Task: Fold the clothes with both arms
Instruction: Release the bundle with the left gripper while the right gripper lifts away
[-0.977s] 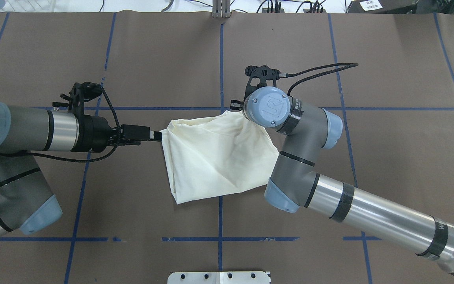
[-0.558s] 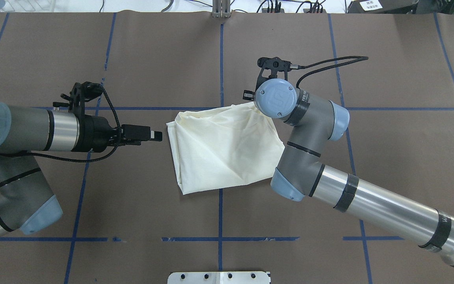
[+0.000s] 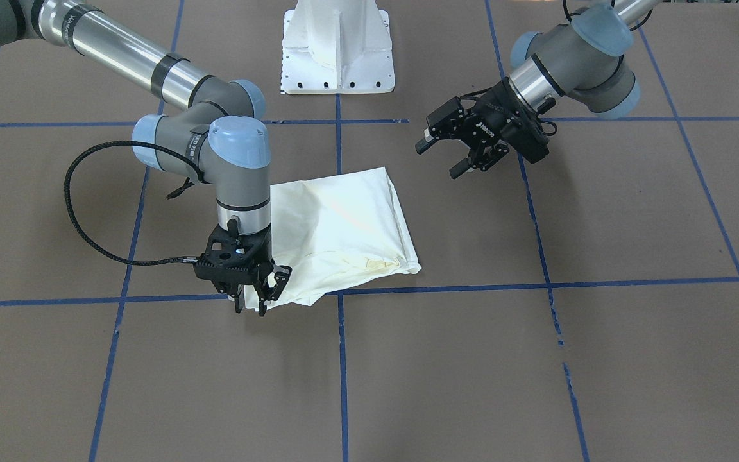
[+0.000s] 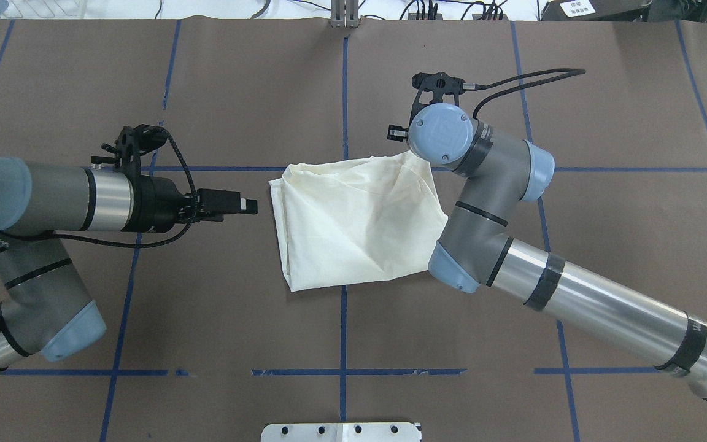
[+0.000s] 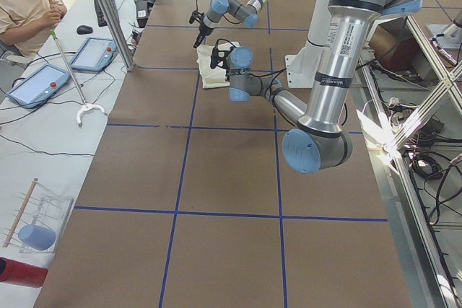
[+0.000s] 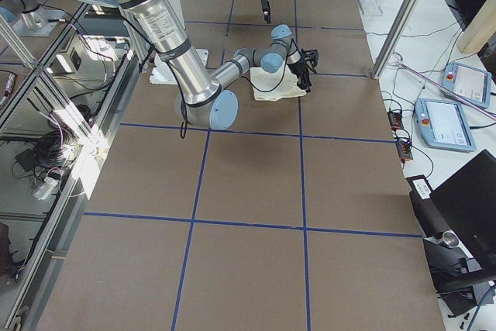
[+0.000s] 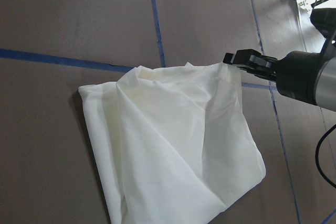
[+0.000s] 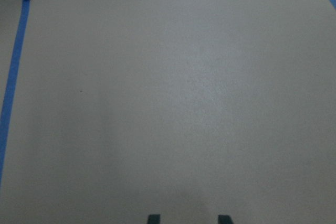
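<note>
The clothes are one cream-white shirt lying folded and rumpled on the brown table, also seen in the front view and the left wrist view; no print shows. My right gripper slants down at the shirt's far right corner, its fingertips standing apart over bare table. In the overhead view its own wrist hides it. My left gripper hovers open and empty, a short gap from the shirt's left edge.
Blue tape lines grid the brown table cover. The white pedestal base stands at the robot's side of the table. A person sits beyond the far edge near two tablets.
My left gripper stayed open and now stands clear of the shirt's left corner. The right arm moved right and away from the robot, dragging the shirt along with it.
</note>
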Motion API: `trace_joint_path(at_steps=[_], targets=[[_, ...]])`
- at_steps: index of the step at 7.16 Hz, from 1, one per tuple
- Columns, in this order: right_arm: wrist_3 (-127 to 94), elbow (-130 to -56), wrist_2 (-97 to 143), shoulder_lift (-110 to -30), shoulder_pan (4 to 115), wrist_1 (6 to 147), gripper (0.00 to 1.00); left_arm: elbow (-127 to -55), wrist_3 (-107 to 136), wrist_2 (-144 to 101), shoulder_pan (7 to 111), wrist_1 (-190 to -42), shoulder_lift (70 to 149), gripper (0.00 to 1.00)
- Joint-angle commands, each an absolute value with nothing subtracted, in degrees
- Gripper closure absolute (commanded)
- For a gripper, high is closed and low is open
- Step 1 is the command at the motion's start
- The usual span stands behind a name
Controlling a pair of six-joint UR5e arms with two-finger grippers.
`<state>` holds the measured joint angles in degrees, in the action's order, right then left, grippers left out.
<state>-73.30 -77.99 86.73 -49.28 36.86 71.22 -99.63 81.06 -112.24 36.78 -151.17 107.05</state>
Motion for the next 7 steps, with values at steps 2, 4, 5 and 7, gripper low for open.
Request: trace_joint_path(at_steps=[2,4,5,7], targets=[[-59.9,-80.8,109.7,-49.7,48.0,71.0,0.0,-91.8,80.4,-105.7,36.7,-141.6,117.0,0.0],[-53.2,-83.3,116.2,-52.7,51.8,70.9,0.0,-89.0,78.4,-103.1,37.0,-141.9,117.2,0.0],[-53.1,-83.8,116.1,-53.2,51.9,70.9,0.0,-86.7,71.2,-101.2,37.0,-142.6,118.4,0.0],[-53.1,-83.8,115.8,-53.3,51.9,70.9,0.0,-79.8,66.8,-97.9,36.4,-147.7,122.3,0.0]])
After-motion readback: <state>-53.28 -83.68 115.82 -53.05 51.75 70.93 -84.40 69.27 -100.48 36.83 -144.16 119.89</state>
